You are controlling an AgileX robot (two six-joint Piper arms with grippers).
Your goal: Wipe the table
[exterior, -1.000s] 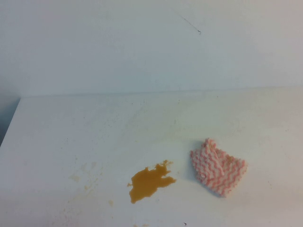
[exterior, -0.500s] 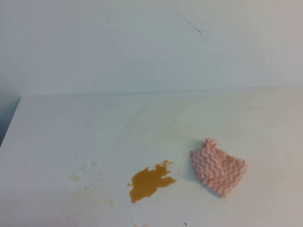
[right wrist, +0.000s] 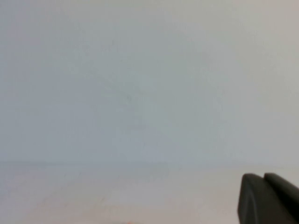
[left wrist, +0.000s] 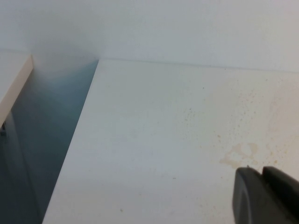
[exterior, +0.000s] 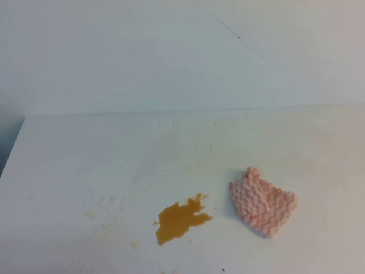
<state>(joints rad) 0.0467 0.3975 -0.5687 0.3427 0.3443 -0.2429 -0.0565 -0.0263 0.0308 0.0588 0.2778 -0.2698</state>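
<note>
Well, we see a nubby pink-and-white zigzag cloth (exterior: 263, 201) crumpled on the smooth white table (exterior: 85, 160), near a ragged amber spill (exterior: 180, 220) on its left. The left gripper (left wrist: 262, 171) and right gripper (right wrist: 264, 178), mostly cut off, hang over the table with their fingers together.

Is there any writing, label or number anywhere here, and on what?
None readable: the pink striped cloth, brown spill, white table and wall carry no text.
The left gripper, shut above the table, and the right gripper, shut facing the wall, show no markings.
</note>
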